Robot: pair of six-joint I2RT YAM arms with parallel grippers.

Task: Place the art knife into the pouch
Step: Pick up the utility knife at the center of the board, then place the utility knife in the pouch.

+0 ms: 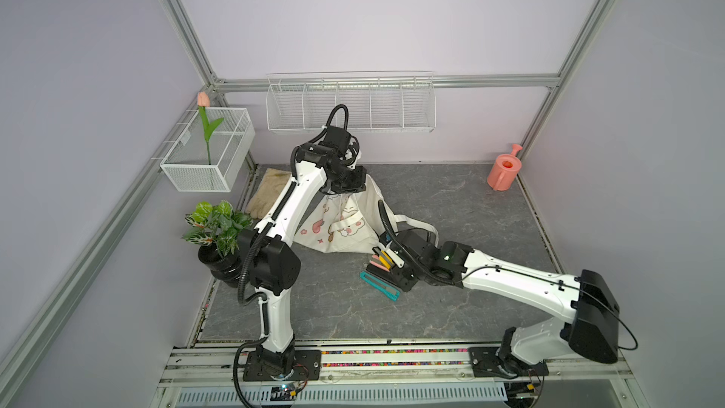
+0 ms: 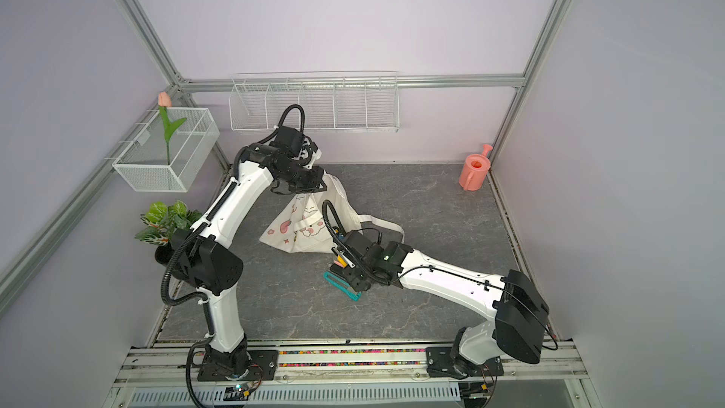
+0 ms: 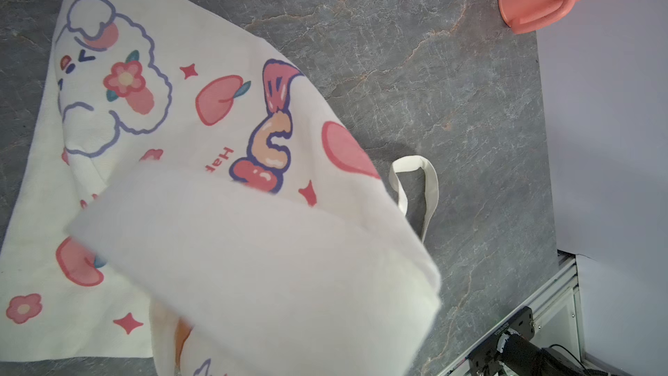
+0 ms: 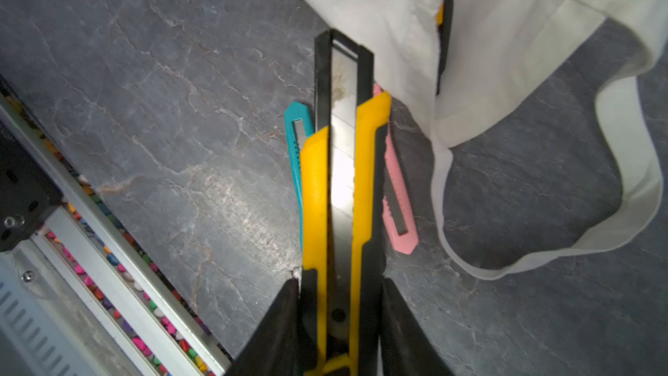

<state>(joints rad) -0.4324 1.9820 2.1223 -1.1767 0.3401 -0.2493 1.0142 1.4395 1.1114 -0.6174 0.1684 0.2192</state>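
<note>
Over the middle of the bench (image 1: 490, 206), the right hand (image 4: 339, 283) pinches the yellow knife (image 4: 343, 160) by its tail, tip toward the pouch (image 4: 379, 12). Farther back, the left hand (image 1: 351, 188) pinches the pouch's top, holding it raised. We advise entering the mouth tip-first, clear of the strap (image 4: 632, 175).

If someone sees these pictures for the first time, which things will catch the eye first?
The cream pouch with cartoon prints stands out in the middle of the grey table, its top held up by the shut left gripper. Nearer the robot's bases, the right gripper clamps a yellow art knife over a teal knife and a pink knife lying on the table.
</note>
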